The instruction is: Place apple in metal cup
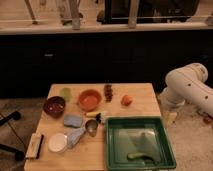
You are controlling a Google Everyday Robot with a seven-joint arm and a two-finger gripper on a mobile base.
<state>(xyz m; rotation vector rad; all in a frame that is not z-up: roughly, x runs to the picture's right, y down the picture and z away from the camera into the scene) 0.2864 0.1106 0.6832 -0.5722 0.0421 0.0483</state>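
Note:
The apple [126, 100], small and orange-red, sits on the wooden table [142, 95] towards its far right, just beyond the green tray. The metal cup [92, 127], shiny with a dark inside, stands near the table's middle, left of the tray. My white arm [187, 87] reaches in from the right, off the table's right edge. My gripper [170, 117] hangs high beside that edge, to the right of the apple and apart from it. Nothing shows in it.
A green tray [112, 150] fills the near right of the table, with a greenish item [137, 156] inside. An orange bowl [89, 99], maroon bowl [54, 106], green cup [66, 93], blue sponge [73, 120], white dish [57, 142] and a brush [35, 146] lie to the left. A dark item [108, 92] lies at the back.

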